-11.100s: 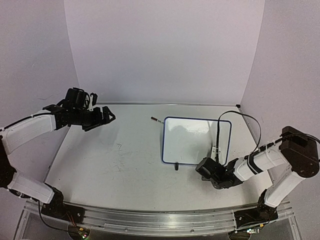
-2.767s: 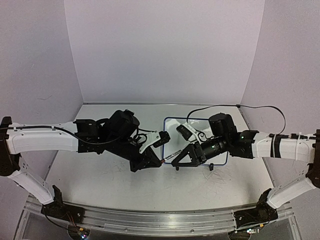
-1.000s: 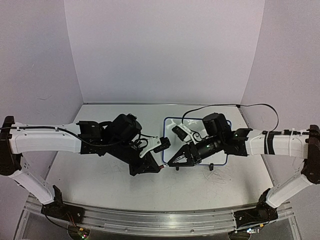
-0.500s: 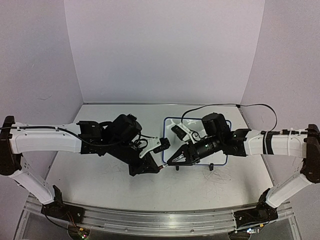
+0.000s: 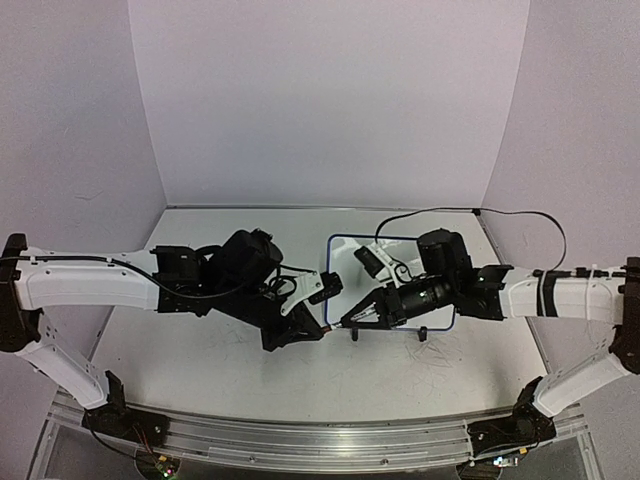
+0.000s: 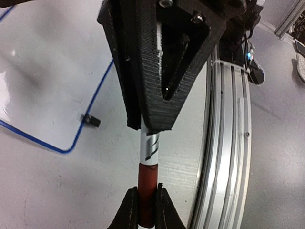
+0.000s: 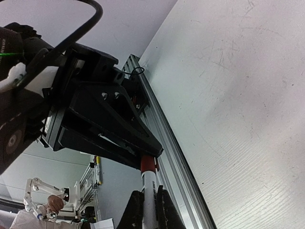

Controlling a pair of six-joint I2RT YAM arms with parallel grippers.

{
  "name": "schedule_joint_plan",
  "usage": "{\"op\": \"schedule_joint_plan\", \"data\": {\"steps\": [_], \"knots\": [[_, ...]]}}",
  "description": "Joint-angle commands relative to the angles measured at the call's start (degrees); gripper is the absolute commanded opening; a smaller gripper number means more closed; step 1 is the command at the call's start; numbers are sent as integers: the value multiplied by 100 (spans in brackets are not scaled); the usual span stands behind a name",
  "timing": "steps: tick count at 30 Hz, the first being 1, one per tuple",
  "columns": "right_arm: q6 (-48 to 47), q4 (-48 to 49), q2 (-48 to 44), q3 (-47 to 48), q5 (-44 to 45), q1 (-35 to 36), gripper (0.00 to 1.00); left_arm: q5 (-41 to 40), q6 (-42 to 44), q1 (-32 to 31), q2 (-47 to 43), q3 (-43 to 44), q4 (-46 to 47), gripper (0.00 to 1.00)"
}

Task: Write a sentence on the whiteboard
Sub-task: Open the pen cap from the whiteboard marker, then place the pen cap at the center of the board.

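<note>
A marker hangs level over the table between both grippers, just left of the whiteboard's near corner. My left gripper is shut on its red cap, and in the left wrist view the left gripper pinches that cap from both sides. My right gripper is shut on the white barrel, next to the cap. The blue-framed whiteboard stands propped under the right arm, with several corners and both black feet visible. The sentence does not show on the board's visible part.
An aluminium rail runs along the near table edge and lies well away from the marker. A black cable loops above the board's far edge. Faint grey scribbles mark the tabletop. Purple walls enclose the back and sides.
My right gripper's fingers stay shut on the marker barrel. The right arm has shifted slightly to the right. The left gripper keeps its hold on the cap.
</note>
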Motion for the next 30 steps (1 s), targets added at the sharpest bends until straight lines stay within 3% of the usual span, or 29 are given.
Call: {"op": "schedule_joint_plan", "data": {"steps": [1,7,15,22,26,30], "knots": [[-374,-14,-1420,-648,455,-569,0,-1024,37,236,-828,-415,-302,0],[-831,-576,-3048,-998,1716,-772,0,-1376,-185,320,-1428,-756,-144,0],[-1645,-1684,-3651,-401,3632,-775,0,-2454,-1572,624,-1265,-1284,581,0],[-2017,-1714,-3777,16,5014,-775,0,-3401,-3209,1241,128,-1114,417,0],[-2203,-1676,-3838,231,5237,-775,0,-4130,-3679,1244,1095,-699,35,0],[-2082,-1550,-4055,173,5467,-775,0,-4262,-3784,1248,1696,-465,3,0]]}}
